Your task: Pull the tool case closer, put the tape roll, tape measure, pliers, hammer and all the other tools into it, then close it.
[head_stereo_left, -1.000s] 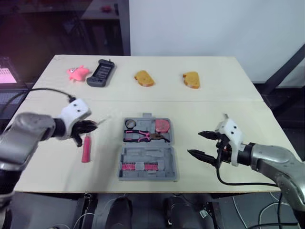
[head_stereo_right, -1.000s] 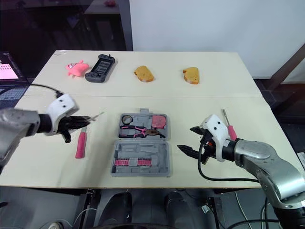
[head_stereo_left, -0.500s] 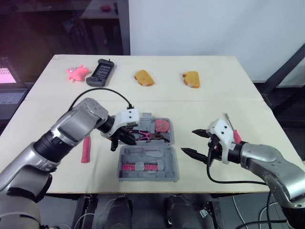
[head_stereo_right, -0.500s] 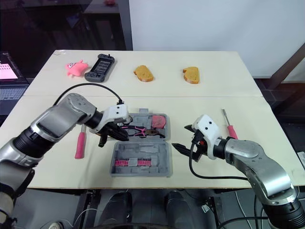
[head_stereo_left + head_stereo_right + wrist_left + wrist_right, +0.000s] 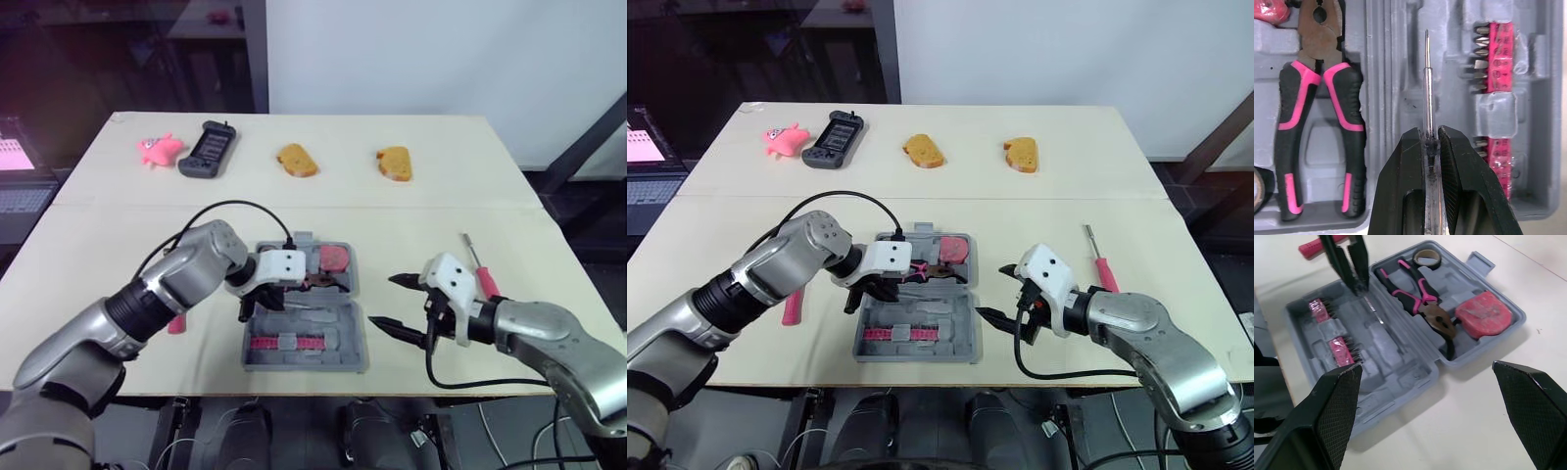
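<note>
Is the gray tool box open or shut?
Open: the tool case lies flat in two halves, pliers and bits showing inside.

Grey case open flat. Pliers, tape roll and red tape measure seated in far half. Pink bit strips in near half. Thin screwdriver pinched in left gripper, over case middle. Pink-handled screwdriver on table right of case. Pink-handled tool left of case.

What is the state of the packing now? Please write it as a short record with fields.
case: tool case, open, on the table
inside: pliers, tape measure, tape roll, pink bit strips
left gripper: shut on a thin screwdriver, over the case
right gripper: open, right of the case, holding nothing
outside: pink screwdriver right of the case; pink-handled tool left of it, partly hidden
</note>
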Robot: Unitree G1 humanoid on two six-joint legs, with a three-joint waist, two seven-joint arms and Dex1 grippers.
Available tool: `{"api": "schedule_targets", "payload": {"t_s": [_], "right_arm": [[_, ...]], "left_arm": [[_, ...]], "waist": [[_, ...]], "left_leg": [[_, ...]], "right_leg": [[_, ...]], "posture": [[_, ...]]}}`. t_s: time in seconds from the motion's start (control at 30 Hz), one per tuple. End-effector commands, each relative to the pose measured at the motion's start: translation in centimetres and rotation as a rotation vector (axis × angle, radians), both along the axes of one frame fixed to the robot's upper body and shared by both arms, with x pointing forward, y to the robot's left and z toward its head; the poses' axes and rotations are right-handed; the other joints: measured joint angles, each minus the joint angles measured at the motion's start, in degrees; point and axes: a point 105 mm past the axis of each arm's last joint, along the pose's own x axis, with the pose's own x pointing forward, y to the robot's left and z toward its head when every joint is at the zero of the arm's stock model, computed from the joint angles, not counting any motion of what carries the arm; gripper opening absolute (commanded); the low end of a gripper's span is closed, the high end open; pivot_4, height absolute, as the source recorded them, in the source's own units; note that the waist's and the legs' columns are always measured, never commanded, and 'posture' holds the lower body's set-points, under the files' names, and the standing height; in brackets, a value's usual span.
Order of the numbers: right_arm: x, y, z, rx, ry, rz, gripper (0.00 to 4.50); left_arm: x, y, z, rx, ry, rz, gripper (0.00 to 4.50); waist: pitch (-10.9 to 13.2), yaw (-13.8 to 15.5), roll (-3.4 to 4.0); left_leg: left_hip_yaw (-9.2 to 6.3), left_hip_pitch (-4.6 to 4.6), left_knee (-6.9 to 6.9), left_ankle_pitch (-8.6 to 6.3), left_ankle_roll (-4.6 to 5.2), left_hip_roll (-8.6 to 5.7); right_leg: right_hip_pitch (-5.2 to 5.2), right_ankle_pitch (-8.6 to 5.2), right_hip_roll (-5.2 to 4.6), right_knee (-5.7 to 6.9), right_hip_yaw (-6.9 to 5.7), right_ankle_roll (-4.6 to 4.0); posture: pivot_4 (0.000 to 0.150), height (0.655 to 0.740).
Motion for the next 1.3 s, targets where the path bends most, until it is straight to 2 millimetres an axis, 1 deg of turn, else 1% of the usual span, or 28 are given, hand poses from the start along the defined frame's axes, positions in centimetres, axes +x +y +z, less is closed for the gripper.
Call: {"api": "schedule_targets", "payload": {"t_s": [0.03,0.13,0.3,0.53,0.77,0.9,1.0,1.17,1.3], "right_arm": [[-0.3,0.8,1.6,-0.004,-0.073,0.060,4.50],[-0.4,1.0,1.7,-0.008,-0.081,0.075,4.50],[-0.5,1.4,2.1,-0.002,-0.099,0.102,4.50],[-0.6,1.6,2.1,-0.024,-0.108,0.143,4.50],[-0.7,1.8,1.9,-0.023,-0.102,0.142,4.50],[-0.7,1.8,1.9,-0.020,-0.099,0.132,4.50],[-0.7,1.8,1.9,-0.016,-0.099,0.129,4.50],[-0.7,1.8,2.0,-0.012,-0.099,0.120,4.50],[-0.9,1.9,2.0,-0.009,-0.091,0.114,4.50]], "left_arm": [[0.5,-0.5,0.6,0.008,-0.045,-0.025,0.07],[0.8,-0.7,0.2,0.017,-0.058,-0.022,0.07],[0.6,-0.9,-0.1,0.022,-0.055,-0.027,0.07],[0.4,-1.2,-0.4,0.014,-0.053,0.000,0.07],[-0.4,-1.5,-0.9,0.015,-0.051,-0.010,0.07],[0.2,-1.3,-0.4,0.013,-0.086,-0.010,0.07],[0.3,-1.1,-0.8,0.033,-0.092,-0.015,0.07],[0.3,-1.8,-1.4,0.032,-0.097,-0.033,0.07],[0.6,-2.4,-1.5,0.018,-0.122,-0.040,0.07]], "waist": [[0.0,0.0,0.00],[0.0,0.0,0.00],[0.0,0.0,0.00],[0.0,0.0,0.00],[0.0,-0.1,0.00],[0.0,0.0,0.01],[0.0,0.0,0.01],[0.0,0.1,0.01],[0.0,0.2,0.01]], "left_leg": [[0.00,0.00,0.00,0.00,0.00,0.00],[0.00,0.00,-0.01,0.00,0.00,0.00],[-0.01,0.00,-0.01,0.00,0.00,0.00],[-0.01,0.00,0.01,0.00,0.00,0.00],[-0.02,0.01,0.01,0.00,0.00,0.00],[-0.03,0.01,0.02,0.00,0.00,0.00],[-0.03,0.01,0.02,0.00,0.00,0.00],[-0.03,0.01,0.03,0.00,0.00,0.00],[-0.04,0.01,0.05,0.00,0.00,-0.01]], "right_leg": [[0.00,0.00,0.00,0.00,0.00,0.00],[0.00,0.00,0.00,0.00,0.00,0.01],[0.00,0.00,0.01,0.00,0.00,0.01],[0.02,0.00,0.00,0.00,0.00,0.01],[0.03,0.01,0.00,0.01,-0.01,0.02],[0.04,0.01,0.00,0.02,-0.01,0.02],[0.04,0.01,0.00,0.02,-0.01,0.02],[0.05,0.01,0.00,0.02,-0.01,0.02],[0.09,0.01,0.00,0.03,-0.01,0.02]], "posture": [[0.150,0.7400],[0.150,0.7400],[0.150,0.7400],[0.150,0.7400],[0.150,0.7400],[0.150,0.7400],[0.150,0.7400],[0.150,0.7400],[0.150,0.7400]]}}
